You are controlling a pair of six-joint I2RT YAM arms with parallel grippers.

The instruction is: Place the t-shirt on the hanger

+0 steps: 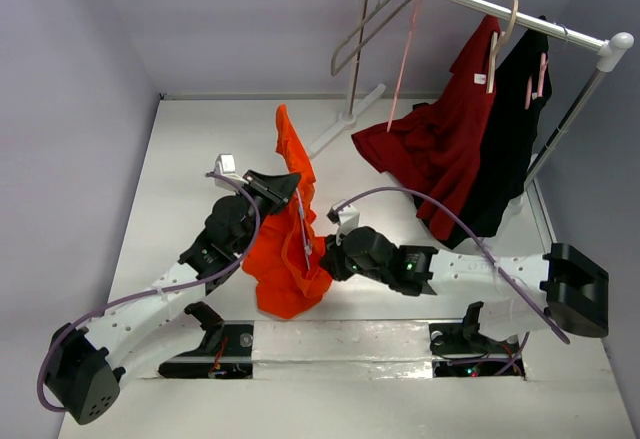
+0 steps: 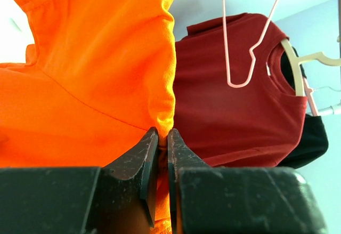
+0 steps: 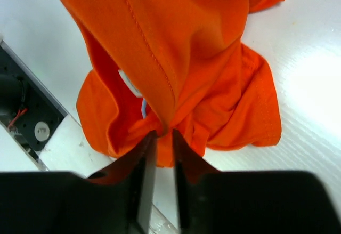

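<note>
The bright orange t-shirt point(image 1: 285, 269) hangs bunched between my two grippers, its top lifted and its lower folds resting on the table. My left gripper point(image 1: 293, 184) is shut on a fold of its upper edge, seen up close in the left wrist view point(image 2: 163, 132) with the t-shirt point(image 2: 96, 58) filling the left side. My right gripper point(image 1: 328, 259) is shut on a lower fold of the t-shirt point(image 3: 202, 58), as the right wrist view point(image 3: 162, 134) shows. The light-blue hanger point(image 1: 303, 234) shows only as a thin line inside the folds, and as a small sliver point(image 3: 143, 107).
A white clothes rack point(image 1: 490, 4) stands at the back right with a pink hanger point(image 1: 405, 49), a beige hanger point(image 1: 365, 24), a dark red shirt point(image 1: 440, 144) and a black garment point(image 1: 510, 149).
</note>
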